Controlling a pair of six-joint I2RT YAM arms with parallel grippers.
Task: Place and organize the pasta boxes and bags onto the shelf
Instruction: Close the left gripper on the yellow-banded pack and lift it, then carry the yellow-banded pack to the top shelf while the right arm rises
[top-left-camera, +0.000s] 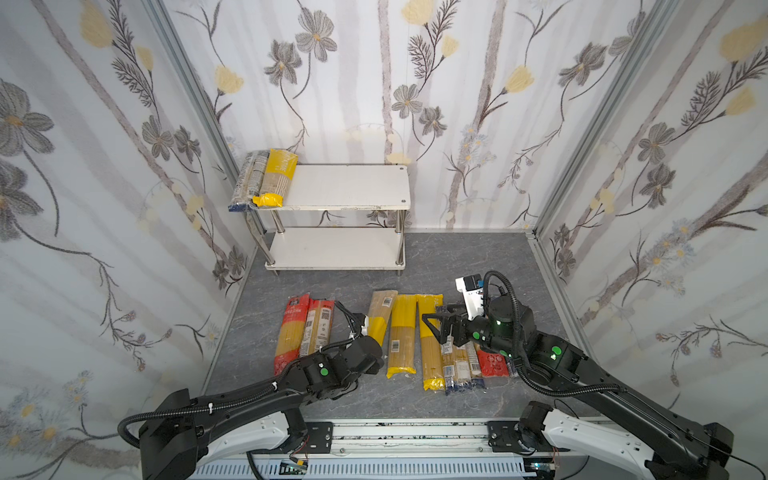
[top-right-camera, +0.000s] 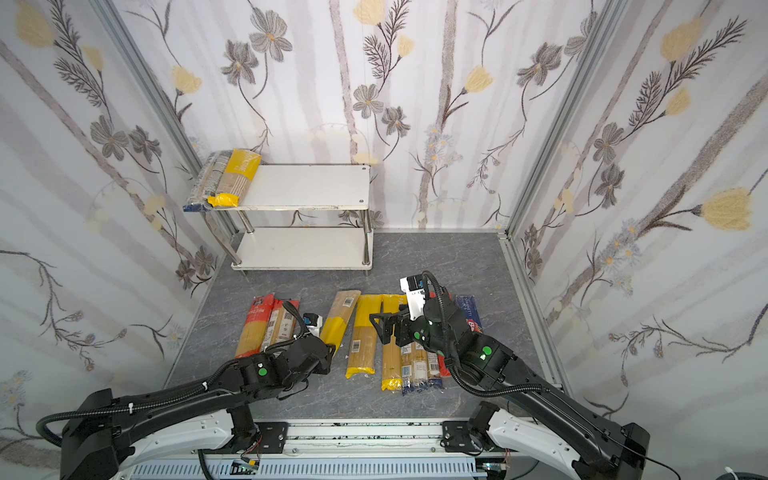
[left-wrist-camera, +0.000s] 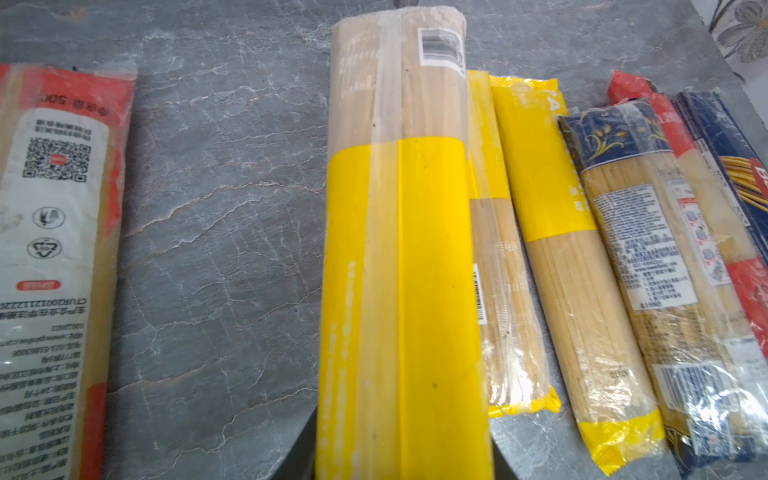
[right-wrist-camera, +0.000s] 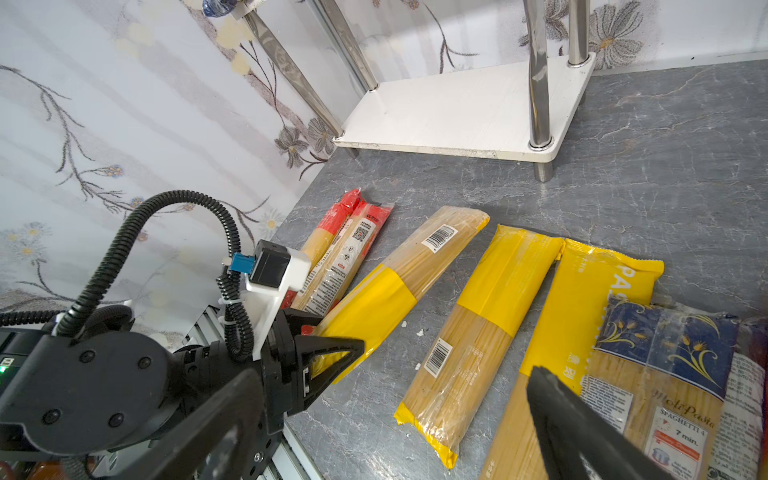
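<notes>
My left end effector (right-wrist-camera: 345, 353) is closed on the near end of a yellow-banded pack (left-wrist-camera: 399, 249) that stretches away across the worktop (top-left-camera: 257, 332). Held so far from its middle, the pack may sag, swivel or slip free on lifting, and its far end could rake the neighbouring yellow pack (left-wrist-camera: 511, 257) just beside it. My right end effector (top-left-camera: 436, 328) hangs wide open and empty above the right-hand packs (top-left-camera: 457, 361), where the two arms could clash. Farther off, the shelf (top-left-camera: 345, 187) bears two packs (top-left-camera: 266, 178) at its left end, their near ends past the front edge. A careless placement could push them off.
</notes>
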